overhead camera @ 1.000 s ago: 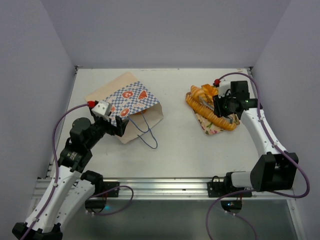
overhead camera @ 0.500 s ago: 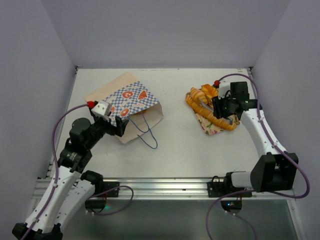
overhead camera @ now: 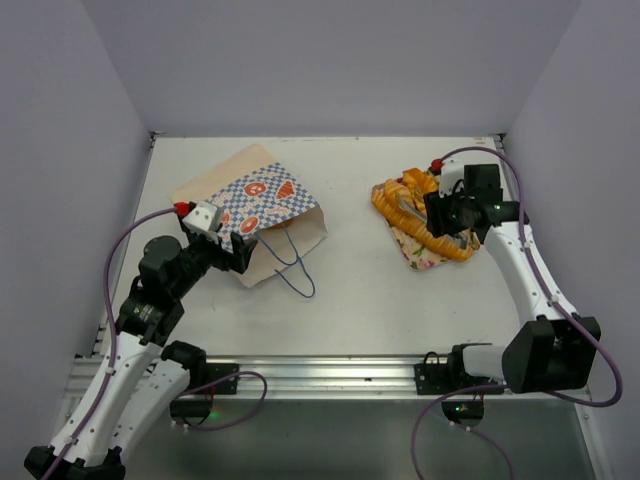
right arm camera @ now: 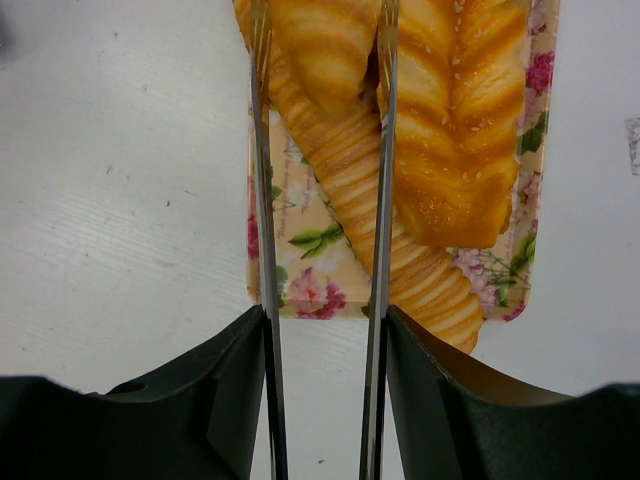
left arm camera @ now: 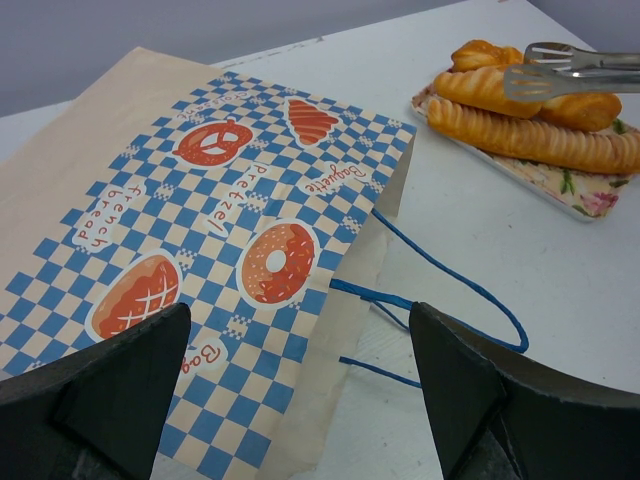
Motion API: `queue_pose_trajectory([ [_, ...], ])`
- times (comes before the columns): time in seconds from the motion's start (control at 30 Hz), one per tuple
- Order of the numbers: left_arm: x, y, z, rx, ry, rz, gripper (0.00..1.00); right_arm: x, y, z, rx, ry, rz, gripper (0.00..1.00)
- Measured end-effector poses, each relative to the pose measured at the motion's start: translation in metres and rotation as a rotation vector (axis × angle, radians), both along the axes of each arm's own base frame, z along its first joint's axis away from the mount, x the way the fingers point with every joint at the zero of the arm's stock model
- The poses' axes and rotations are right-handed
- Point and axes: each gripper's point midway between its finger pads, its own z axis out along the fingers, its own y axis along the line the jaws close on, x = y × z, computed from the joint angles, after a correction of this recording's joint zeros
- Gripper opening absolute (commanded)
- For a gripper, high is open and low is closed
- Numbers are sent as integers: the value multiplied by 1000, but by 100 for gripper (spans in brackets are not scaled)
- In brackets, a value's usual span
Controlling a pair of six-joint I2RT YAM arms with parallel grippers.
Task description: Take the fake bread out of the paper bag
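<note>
Left gripper (left arm camera: 300,330): jaws spread wide at the bag's near corner.
Paper bag (overhead camera: 255,205): flat on the counter (overhead camera: 360,275).
Right gripper (left arm camera: 522,66): holds metal tongs parted astride one loaf; cannot tell if they pinch it.
Fake bread (right arm camera: 450,130): mostly piled on floral tray (right arm camera: 300,270), some still inside the bag.

**What sits on my table**

My white table (overhead camera: 360,290) carries two things directly. On its left side the paper bag (overhead camera: 255,205) lies flat with its checkered face up. The mouth is turned toward the middle, and the blue cord handles (overhead camera: 293,262) trail loose onto the bare top. On my right, well apart from the bag, the pink floral tray (overhead camera: 420,252) rests flat, angled to the table's edges.
</note>
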Motion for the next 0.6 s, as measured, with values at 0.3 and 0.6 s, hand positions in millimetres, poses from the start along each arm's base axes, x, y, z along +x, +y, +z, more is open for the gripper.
queue_pose_trajectory([
  [0.3,0,0,0,0,0,0,94,-2,0,13,2,-44,1,53],
  [0.6,0,0,-1,11,-3,-3,94,-18,15,30,28,-85,151,49],
])
